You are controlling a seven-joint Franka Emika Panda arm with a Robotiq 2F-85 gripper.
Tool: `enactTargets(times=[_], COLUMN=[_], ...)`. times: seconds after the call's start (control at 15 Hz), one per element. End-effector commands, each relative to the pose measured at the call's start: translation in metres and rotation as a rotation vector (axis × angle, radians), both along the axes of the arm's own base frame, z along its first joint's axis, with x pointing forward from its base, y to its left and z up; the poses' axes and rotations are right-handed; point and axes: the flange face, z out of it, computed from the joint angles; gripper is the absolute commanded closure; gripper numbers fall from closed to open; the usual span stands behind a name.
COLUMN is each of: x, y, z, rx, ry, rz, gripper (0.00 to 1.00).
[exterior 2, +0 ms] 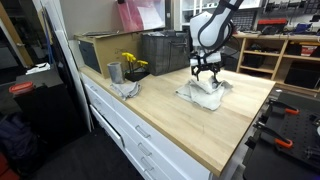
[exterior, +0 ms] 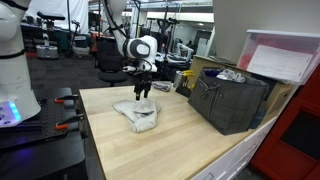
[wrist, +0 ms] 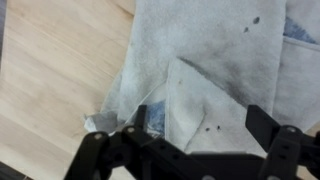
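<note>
Tabletop (exterior: 160, 150): pale wood, bearing everything below.
Dark crate (exterior: 230, 100): at one edge, well apart from cloth.
White cloth (exterior: 138, 115): crumpled, mid-tabletop, one fold raised in wrist view.
Hand (exterior: 143, 93): spread wide, empty, poised just above cloth.
Step, by judgement: approach before a grasp.
Next move calls for straight descent, fingers (wrist: 285, 150) astride the fold, then closing.

White arm (exterior: 140, 47), black pincer (exterior: 143, 90)
</note>
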Motion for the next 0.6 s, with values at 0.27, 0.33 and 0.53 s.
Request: enactTargets(times=[0.27, 0.33, 0.53], x=[-0.013, -0.013, -0.012], y=[-0.012, -0.015, -0.017], z=[-0.023, -0.026, -0.033], rx=[0.178, 0.174, 0.146], ry=[0.018, 0.032, 0.068], rz=[0.192, 0.243, 0.365], gripper=[0.00, 0.00, 0.25])
